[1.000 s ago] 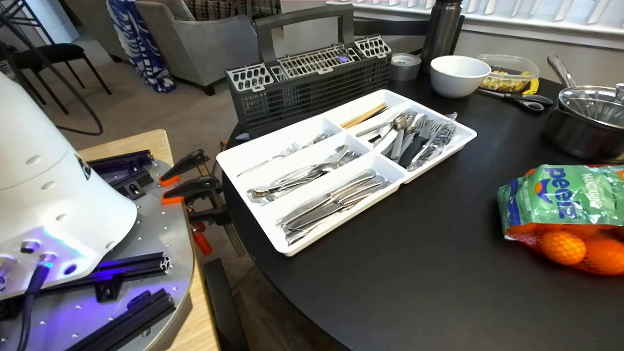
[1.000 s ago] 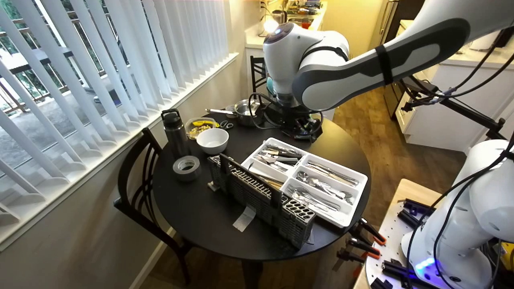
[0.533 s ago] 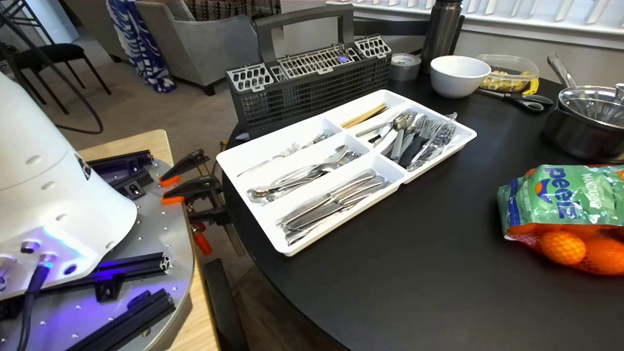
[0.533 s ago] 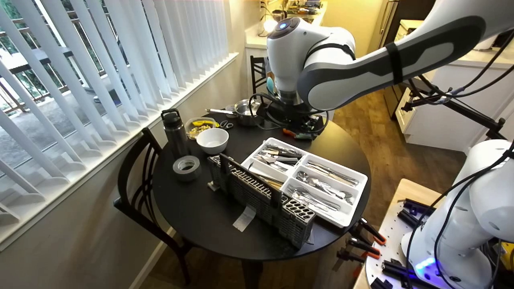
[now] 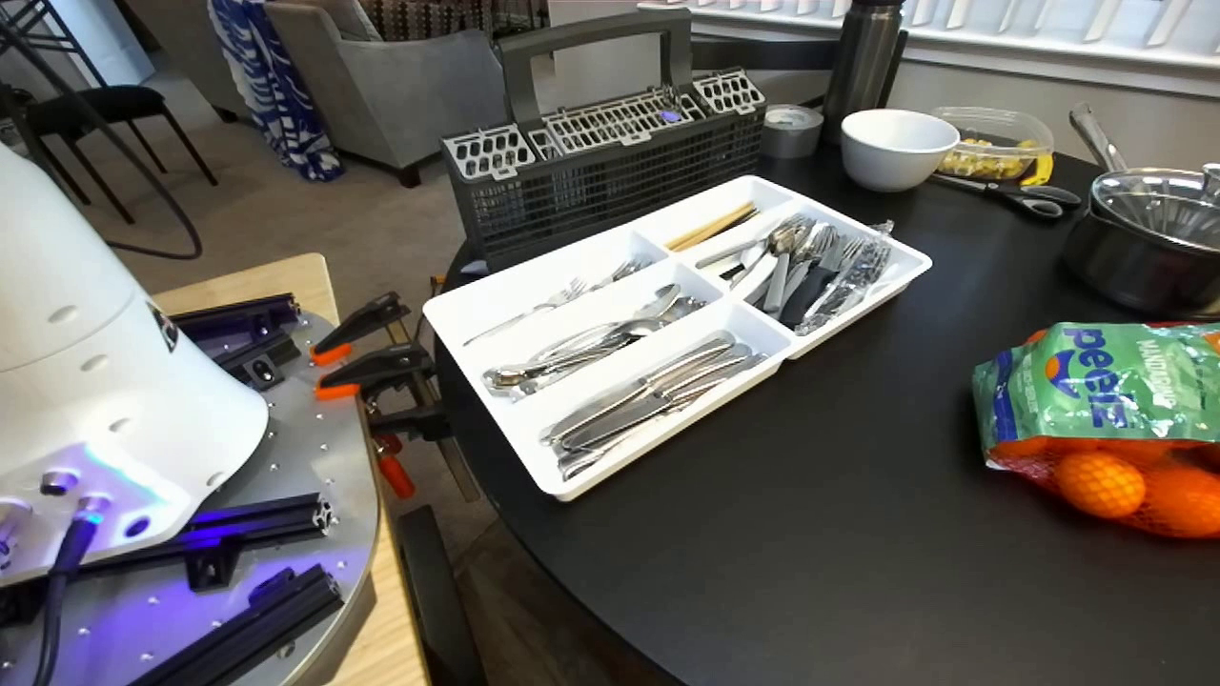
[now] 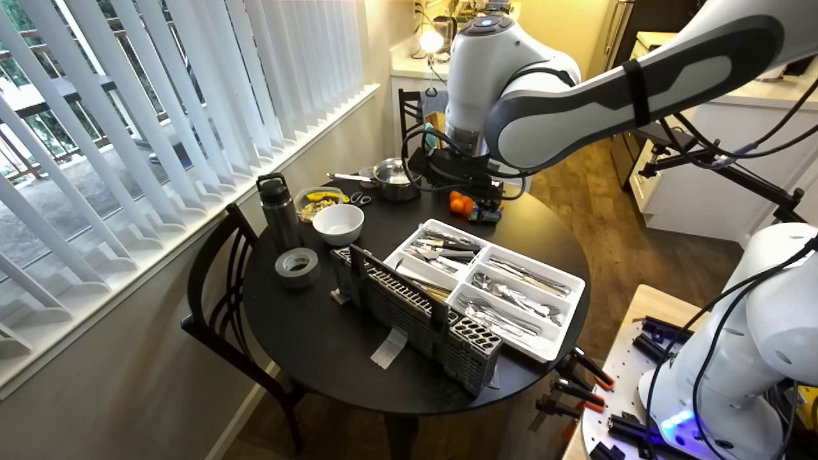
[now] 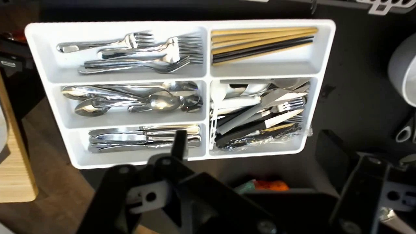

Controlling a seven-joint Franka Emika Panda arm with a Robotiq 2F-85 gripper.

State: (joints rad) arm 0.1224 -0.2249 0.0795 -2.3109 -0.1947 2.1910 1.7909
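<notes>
My tool [image 7: 254,143] is spread, nothing pinched; if I descend carelessly, one finger [image 7: 179,144] may catch the near rim of the cutlery tray [image 7: 207,79].

One gripper [image 7: 254,139] shows two fingers [image 7: 179,144]; the table [image 5: 858,572] holds one tray [image 7: 206,78] of five compartments [image 7: 282,66], one cutlery basket [image 5: 610,167], one bowl [image 5: 899,151], one bottle [image 5: 861,76], one tape roll [image 5: 790,139], one pot [image 5: 1139,262] and one bag of mandarins [image 5: 1110,381]; forks [image 7: 131,40], spoons [image 7: 164,100], knives [image 7: 123,137] and chopsticks [image 7: 263,42] overlap too much to count.
</notes>
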